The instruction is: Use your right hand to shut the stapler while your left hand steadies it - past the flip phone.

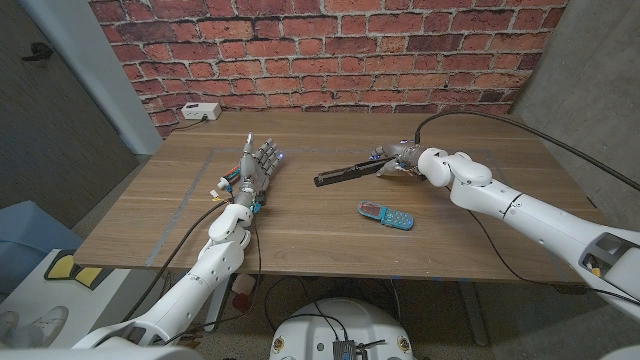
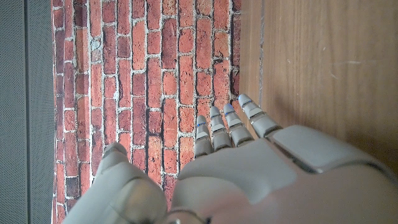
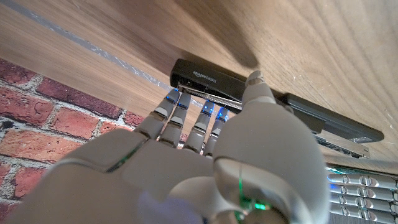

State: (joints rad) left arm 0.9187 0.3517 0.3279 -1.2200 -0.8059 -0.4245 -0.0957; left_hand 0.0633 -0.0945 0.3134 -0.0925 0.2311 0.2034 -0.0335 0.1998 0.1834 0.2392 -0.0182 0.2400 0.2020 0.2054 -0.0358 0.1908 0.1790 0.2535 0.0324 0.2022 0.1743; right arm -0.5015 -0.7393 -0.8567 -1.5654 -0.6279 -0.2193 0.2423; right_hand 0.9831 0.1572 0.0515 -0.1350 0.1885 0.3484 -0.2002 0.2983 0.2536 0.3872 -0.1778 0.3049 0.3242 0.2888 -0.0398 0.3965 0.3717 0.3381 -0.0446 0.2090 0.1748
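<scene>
Right robot hand on a black stapler while the left hand waits apart with nothing in it.

The long black metal stapler (image 1: 348,172) lies on the wooden table (image 1: 300,250), beyond the blue flip phone (image 1: 386,214). The right hand (image 1: 398,160) has fingers on its rear end; whether they grip it I cannot tell. The left hand (image 1: 254,172), fingers spread, stands well apart. Pressing down with nothing steadying it would likely let the stapler slide or pivot.
</scene>
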